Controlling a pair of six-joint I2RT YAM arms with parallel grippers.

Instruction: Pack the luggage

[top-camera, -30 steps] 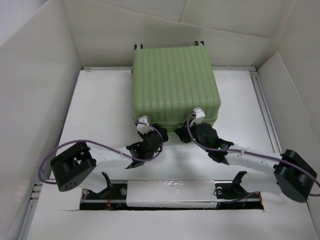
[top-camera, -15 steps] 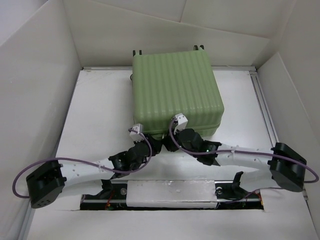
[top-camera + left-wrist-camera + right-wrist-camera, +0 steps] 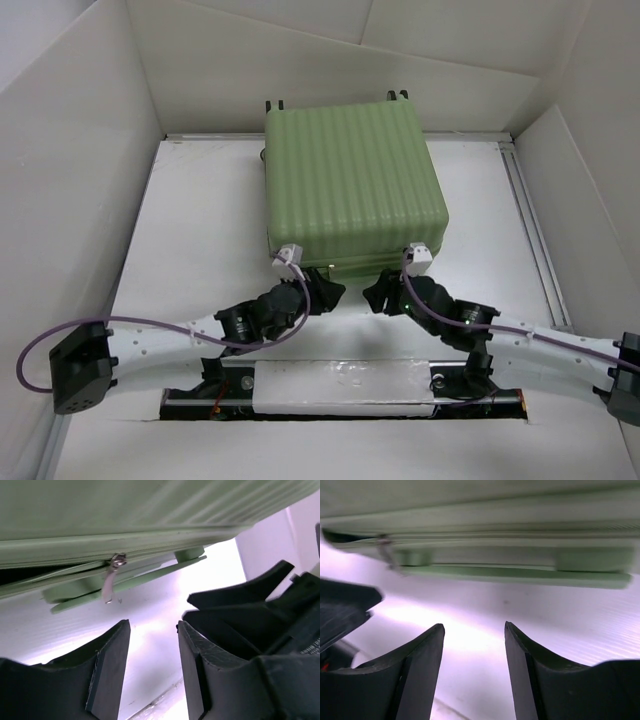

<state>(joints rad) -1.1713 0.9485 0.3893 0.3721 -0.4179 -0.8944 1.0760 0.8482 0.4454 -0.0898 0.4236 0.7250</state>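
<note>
The right tool [image 3: 378, 294] has slid out along the near edge of the case toward 5 o'clock, its jaws spreading on the way. The left tool [image 3: 326, 292] has come back up to that same edge at 7 o'clock. Both arms stretch long and low across the front.

The luggage [image 3: 350, 185] lies flat at 12 o'clock on the white worktop [image 3: 200, 220], ribbed pale green shell facing up. Its small wheels [image 3: 271, 104] poke off the far edge. Down on the near side, the left wrist view picks up the zip line, with a small metal zip pull [image 3: 111, 577] dangling from it. A flat green handle [image 3: 125, 585] sits just beneath. At 9 o'clock in that view a dark gap shows along the seam.

The left tool is open, its fingers standing apart with only bright worktop between them, the tips just short of the case and touching nothing. It's the same story on the right: jaws parted, nothing held, pointing at the handle side from just off the edge. The two tools sit near each other, and each one shows up dark at the side of the other's wrist view.

Purple cables [image 3: 150, 325] loop off both arms, and plain white walls [image 3: 70, 180] box the worktop in on three sides.
</note>
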